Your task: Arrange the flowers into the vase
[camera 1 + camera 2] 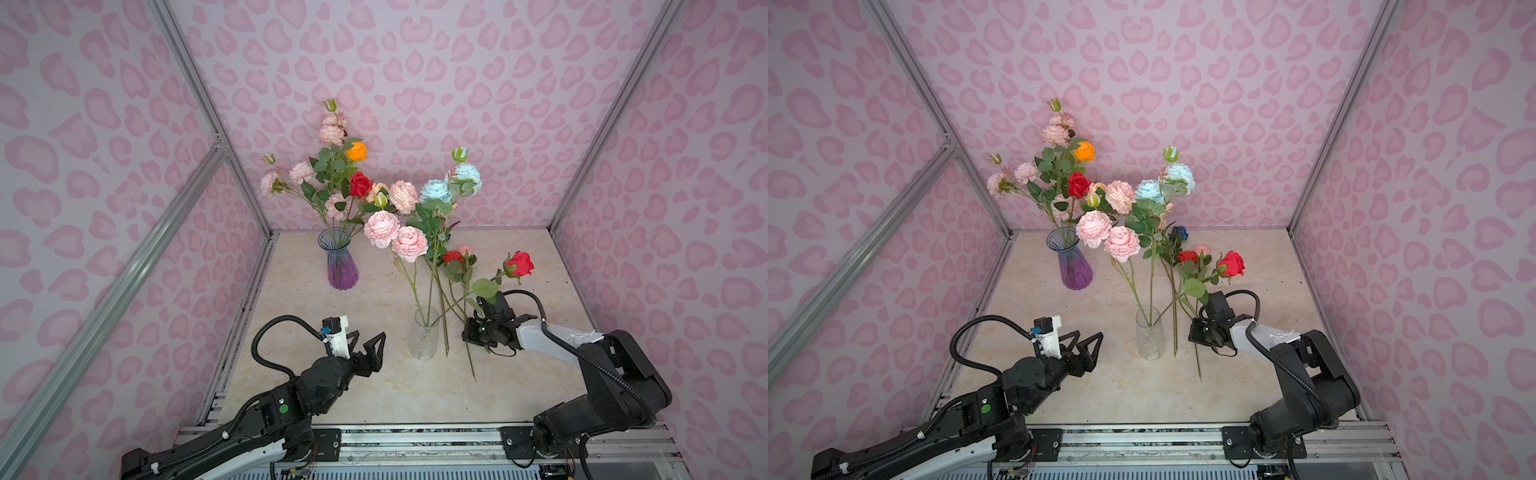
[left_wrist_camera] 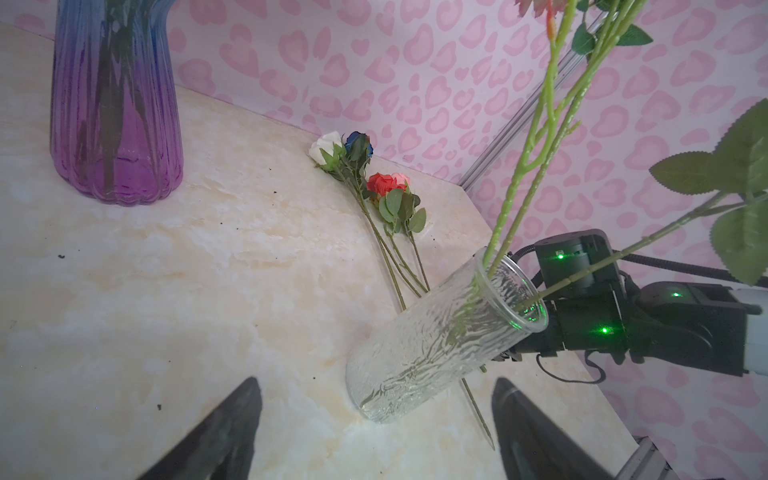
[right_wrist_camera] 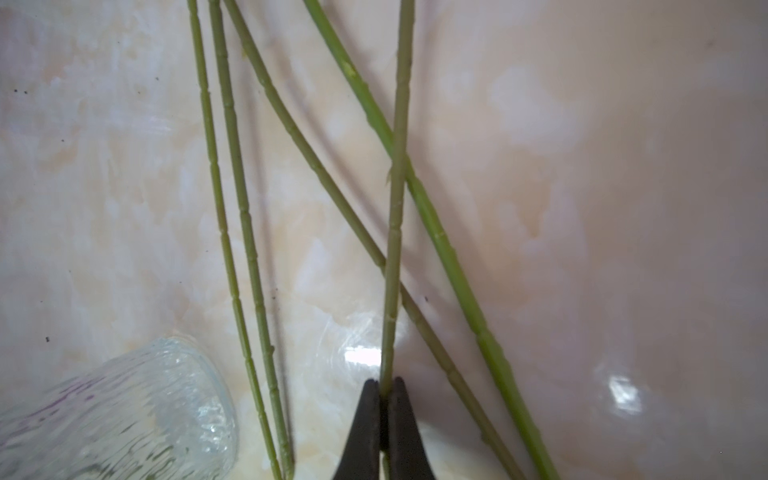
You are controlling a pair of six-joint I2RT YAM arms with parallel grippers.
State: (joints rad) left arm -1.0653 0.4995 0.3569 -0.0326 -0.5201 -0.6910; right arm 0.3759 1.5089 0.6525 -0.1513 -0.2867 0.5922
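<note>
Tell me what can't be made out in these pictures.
Held stem: bloom cut off by the right wrist view's edge.
Fingers of right gripper: under its wrist in both top views.
White rose: behind leaves in both top views.
Stem ends in purple vase: obscured by tinted glass.

Bare tabletop (image 1: pixel 299 303) before purple vase (image 1: pixel 343 266); loose stems (image 3: pixel 439 235) beside clear vase (image 1: pixel 426 336)

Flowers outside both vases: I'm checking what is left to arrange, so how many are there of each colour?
white rose: 1
blue rose: 1
red rose: 1
pink rose: 1
Total: 5, one of a colour I can't see
The right hand pinches one stem; whose, I cannot tell.
</note>
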